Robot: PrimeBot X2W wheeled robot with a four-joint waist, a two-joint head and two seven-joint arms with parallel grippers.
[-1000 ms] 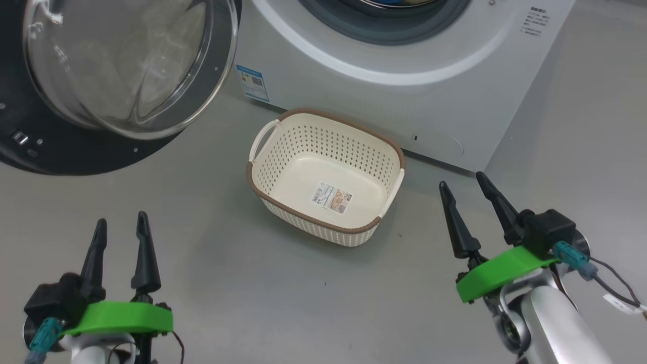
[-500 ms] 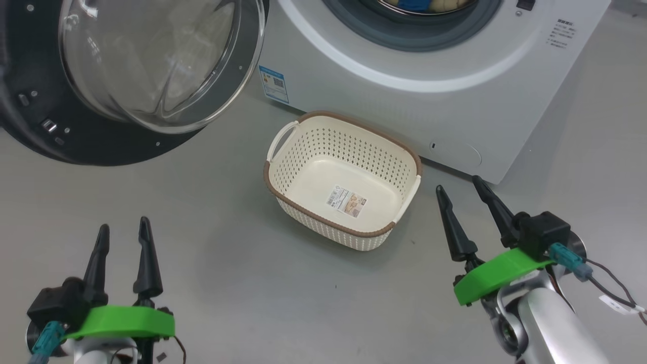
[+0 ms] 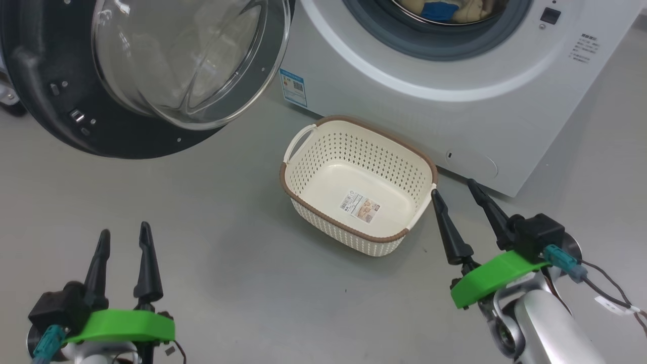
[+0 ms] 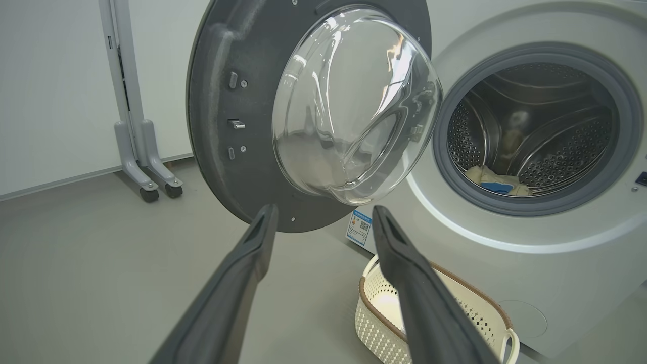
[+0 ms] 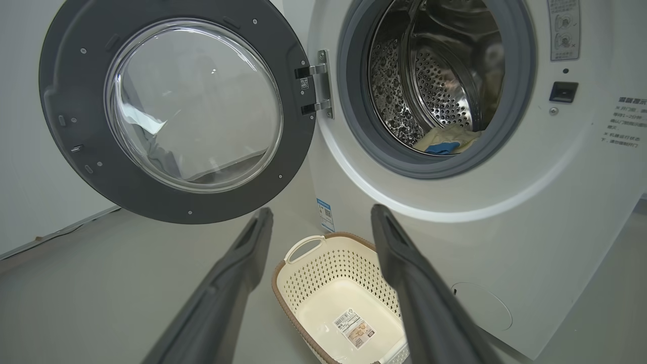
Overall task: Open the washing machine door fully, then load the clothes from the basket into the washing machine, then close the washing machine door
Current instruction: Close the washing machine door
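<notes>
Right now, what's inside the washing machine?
Pale yellow clothes with a blue patch lie at the bottom of its steel drum. The grey gasket hides the drum's front floor.

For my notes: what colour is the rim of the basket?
Brown, on the cream-white basket; clearest in the head view.

My head camera looks steeply down from above at the floor (image 3: 202, 227), with the basket (image 3: 364, 156) mid-frame. Both my wrist cameras sit low and face forward: the left is close to the washing machine door (image 4: 217, 151), the right faces the drum (image 5: 434, 76). All three share door and basket.
</notes>
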